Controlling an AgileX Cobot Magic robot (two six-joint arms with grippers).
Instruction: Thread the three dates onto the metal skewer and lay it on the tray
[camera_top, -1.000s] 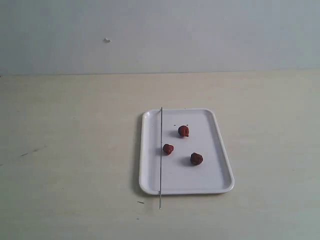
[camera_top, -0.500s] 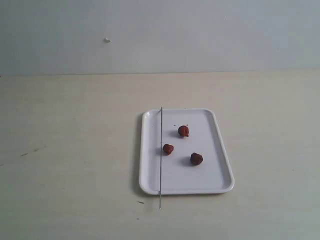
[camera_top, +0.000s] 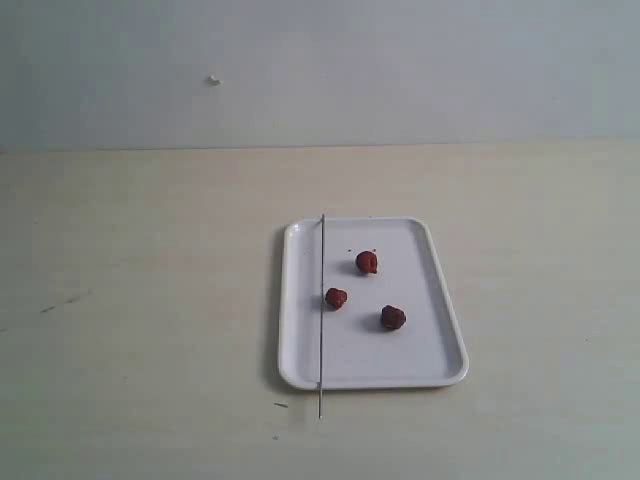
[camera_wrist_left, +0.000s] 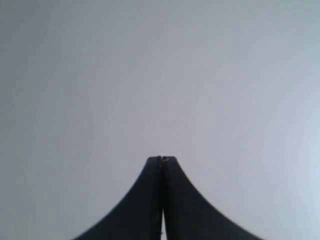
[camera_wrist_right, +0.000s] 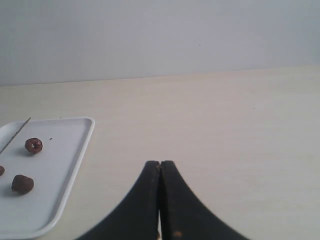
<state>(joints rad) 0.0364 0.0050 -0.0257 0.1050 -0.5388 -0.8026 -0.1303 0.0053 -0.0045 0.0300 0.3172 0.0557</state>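
A white tray (camera_top: 430, 355) lies on the table right of centre. Three dark red dates rest loose on it: one at the back (camera_top: 367, 262), one in the middle (camera_top: 336, 298), one nearer the front (camera_top: 393, 318). The thin metal skewer (camera_top: 321, 340) lies lengthwise over the tray's left side, its near end sticking out past the front rim. Neither arm shows in the exterior view. My left gripper (camera_wrist_left: 161, 159) is shut and faces only a blank grey surface. My right gripper (camera_wrist_right: 160, 163) is shut over bare table, with the tray (camera_wrist_right: 75, 160), the dates (camera_wrist_right: 33, 145) (camera_wrist_right: 22, 184) and the skewer tip (camera_wrist_right: 20, 127) off to one side.
The pale wooden table (camera_top: 130, 300) stretches wide on every side of the tray. A plain grey wall (camera_top: 320, 70) rises behind it. A few small dark specks (camera_top: 281, 405) mark the tabletop near the skewer's front end.
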